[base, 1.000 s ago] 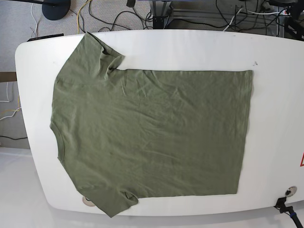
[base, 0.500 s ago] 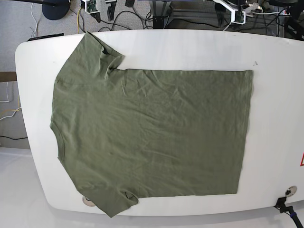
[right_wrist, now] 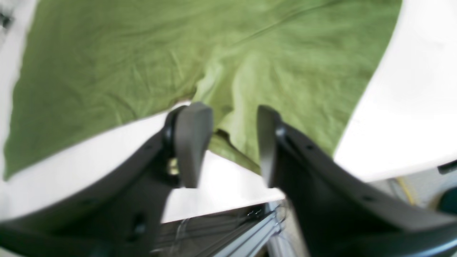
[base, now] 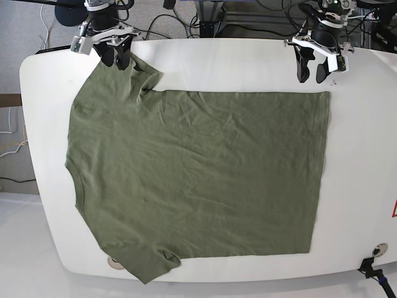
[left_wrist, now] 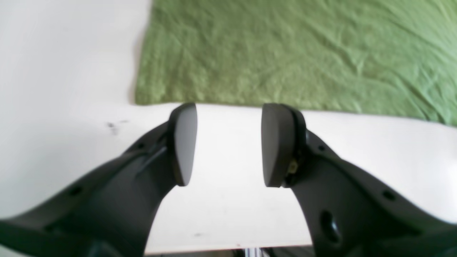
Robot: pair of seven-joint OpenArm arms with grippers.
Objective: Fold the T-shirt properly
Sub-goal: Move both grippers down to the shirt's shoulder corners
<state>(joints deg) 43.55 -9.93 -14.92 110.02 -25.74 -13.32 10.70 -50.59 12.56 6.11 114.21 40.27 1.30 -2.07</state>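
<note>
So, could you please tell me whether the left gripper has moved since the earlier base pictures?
Yes. The left gripper was out of view before; it now hangs over the table's far edge, near the T-shirt's hem corner.

place: robotics lab | evidence: white desk [base: 360, 155] sitting on grey carpet [base: 25, 25] | black cables [base: 155, 25] trailing behind | stand base [base: 71, 13] showing at far edge

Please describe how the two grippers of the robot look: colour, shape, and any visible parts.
The left gripper and right gripper look alike: dark grey to black curved plastic jaws ending in flat, rounded pads, with small holes along the arms. In the base view, white bracket parts sit above the black jaws. No markings are readable.
</note>
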